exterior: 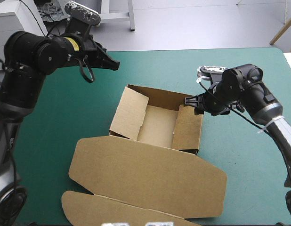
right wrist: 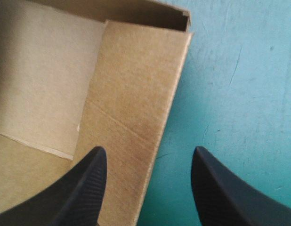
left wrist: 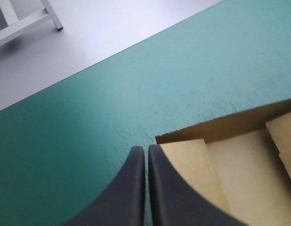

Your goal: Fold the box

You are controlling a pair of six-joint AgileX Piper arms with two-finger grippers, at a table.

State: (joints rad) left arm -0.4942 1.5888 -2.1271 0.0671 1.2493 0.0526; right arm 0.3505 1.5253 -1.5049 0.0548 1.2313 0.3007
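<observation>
The box (exterior: 155, 127) sits mid-counter (exterior: 65, 117) as an open tray, lid flat toward the near edge. The right tool (right wrist: 148, 153) is open and empty, straddling the outer edge of the right flap (right wrist: 136, 94). The left tool (left wrist: 146, 148) is closed and empty above the far left corner. Centre the flap between the fingers, then press it inward until it tucks.
</observation>
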